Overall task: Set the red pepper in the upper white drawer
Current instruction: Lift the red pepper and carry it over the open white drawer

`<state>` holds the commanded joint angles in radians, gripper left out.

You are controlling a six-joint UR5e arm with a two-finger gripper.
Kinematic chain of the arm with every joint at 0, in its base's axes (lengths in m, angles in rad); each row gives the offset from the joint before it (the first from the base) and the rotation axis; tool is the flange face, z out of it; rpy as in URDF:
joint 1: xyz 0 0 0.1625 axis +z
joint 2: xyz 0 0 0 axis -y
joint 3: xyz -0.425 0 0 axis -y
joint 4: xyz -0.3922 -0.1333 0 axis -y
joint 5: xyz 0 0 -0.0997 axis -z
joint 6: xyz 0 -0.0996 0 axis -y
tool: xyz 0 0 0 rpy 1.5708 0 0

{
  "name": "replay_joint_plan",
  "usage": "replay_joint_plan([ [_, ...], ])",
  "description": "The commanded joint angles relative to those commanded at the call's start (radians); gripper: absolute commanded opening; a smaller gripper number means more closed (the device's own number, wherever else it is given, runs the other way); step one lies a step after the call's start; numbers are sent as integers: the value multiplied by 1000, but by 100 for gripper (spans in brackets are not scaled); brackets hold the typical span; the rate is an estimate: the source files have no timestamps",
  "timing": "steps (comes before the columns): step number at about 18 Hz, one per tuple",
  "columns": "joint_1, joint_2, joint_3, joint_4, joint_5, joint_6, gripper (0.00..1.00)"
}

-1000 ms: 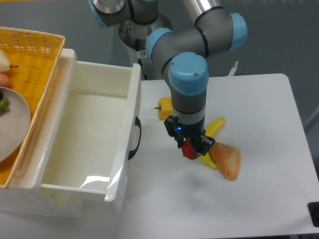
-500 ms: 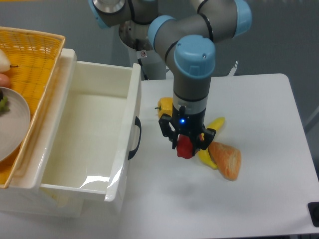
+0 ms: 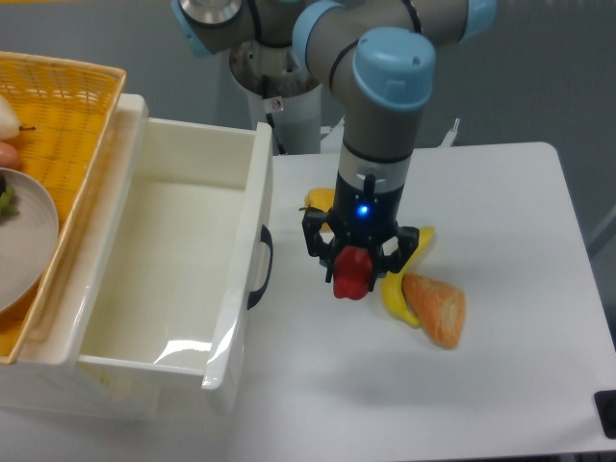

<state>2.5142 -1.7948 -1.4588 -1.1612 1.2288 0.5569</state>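
Observation:
My gripper point(image 3: 352, 271) is shut on the red pepper point(image 3: 352, 273), a small glossy red piece held above the white table, a little right of the drawer's handle. The upper white drawer point(image 3: 164, 260) stands pulled open at the left, with deep walls, nothing visible inside and a black curved handle point(image 3: 262, 267) on its front. The pepper hangs clear of the table, level with the drawer's front wall and apart from it.
A yellow pepper point(image 3: 318, 202) lies behind the gripper, partly hidden by the arm. A banana point(image 3: 399, 279) and an orange bread piece point(image 3: 435, 306) lie right of the gripper. A yellow woven basket point(image 3: 67, 125) with a grey plate point(image 3: 24, 236) sits at the far left.
The gripper has lifted the red pepper off the table and moved it up and slightly left, turning at the wrist. The other items have not moved.

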Motion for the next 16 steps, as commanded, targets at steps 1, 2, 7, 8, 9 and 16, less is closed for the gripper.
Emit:
replay_joint_plan([
  [1, -2, 11, -2, -3, -5, -6, 33],
  [2, -6, 17, -5, -3, -6, -14, 33],
  [7, -9, 51, -5, -2, -60, -72, 33],
  [8, -11, 58, -5, -2, -64, -72, 33],
  [9, -11, 69, -5, -2, -71, -74, 33],
  [16, -37, 124, -29, -18, -86, -106, 33],
])
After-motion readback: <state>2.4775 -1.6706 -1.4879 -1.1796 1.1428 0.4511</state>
